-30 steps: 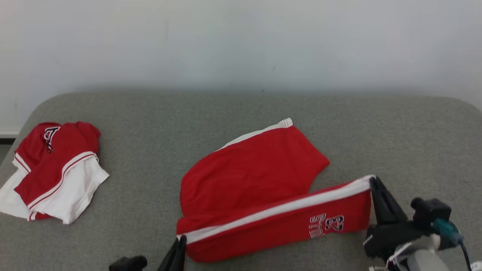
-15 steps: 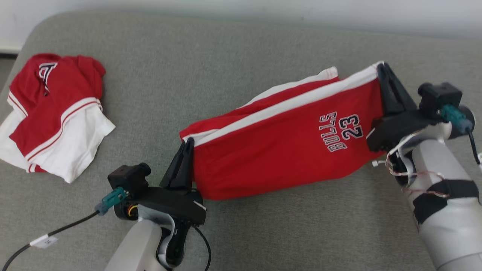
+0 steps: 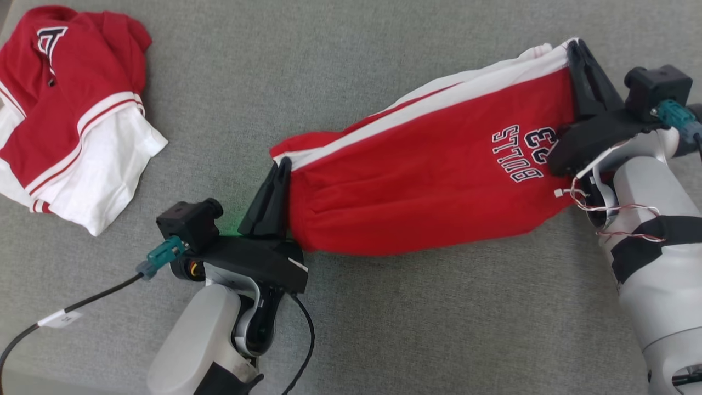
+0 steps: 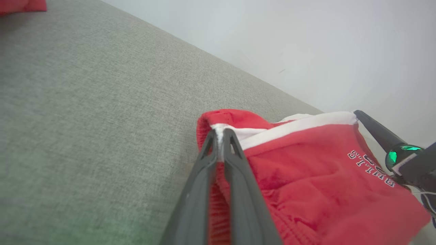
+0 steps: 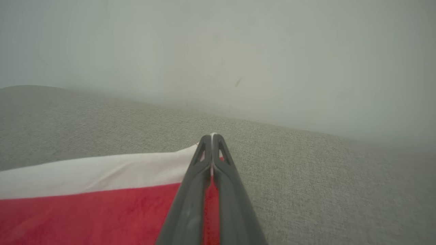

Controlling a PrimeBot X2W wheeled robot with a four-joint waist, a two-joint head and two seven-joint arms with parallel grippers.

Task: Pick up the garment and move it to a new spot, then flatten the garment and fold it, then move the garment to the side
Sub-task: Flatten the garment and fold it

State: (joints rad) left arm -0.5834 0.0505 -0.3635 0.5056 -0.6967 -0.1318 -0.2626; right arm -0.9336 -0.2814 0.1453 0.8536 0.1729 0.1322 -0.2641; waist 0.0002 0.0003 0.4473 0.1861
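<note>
Since a second ago, both arms have moved the white-banded edge of the red shorts (image 3: 417, 197). Head view: left gripper (image 3: 283, 163) and right gripper (image 3: 575, 44) hold its two ends, with the shorts stretched between them over the grey worktop (image 3: 329, 66). Left wrist view: fingers clamped on the band. Right wrist view: fingers pinched closed on the band's corner.

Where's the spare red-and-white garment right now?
Head view, upper left: the red-and-white garment lies crumpled on the grey cushion, off to the left of the left gripper and apart from the held red shorts.
</note>
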